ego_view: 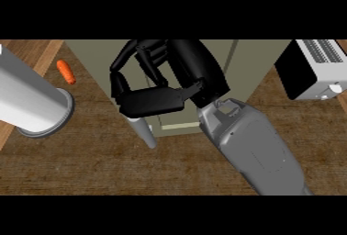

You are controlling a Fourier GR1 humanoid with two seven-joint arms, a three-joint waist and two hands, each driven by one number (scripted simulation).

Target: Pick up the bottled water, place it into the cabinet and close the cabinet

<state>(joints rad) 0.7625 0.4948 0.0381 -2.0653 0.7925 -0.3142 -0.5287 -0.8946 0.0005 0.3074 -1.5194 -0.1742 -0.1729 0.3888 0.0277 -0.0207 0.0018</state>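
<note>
**Right hand empty over the cabinet [88, 57]**

Only a pale, tapered end of the cabinet's door handle showed, poking out below the palm of the right hand [152, 100]. The hand's fingers were curled round nothing, above the olive cabinet. On the wooden counter [81, 160], a carrot [65, 72] lay left and a toaster [313, 73] stood right.

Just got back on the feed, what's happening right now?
The right hand is empty over the cabinet, whose door handle pokes out below the palm. A carrot and a toaster sit off to the sides. The left hand is not in view.
</note>
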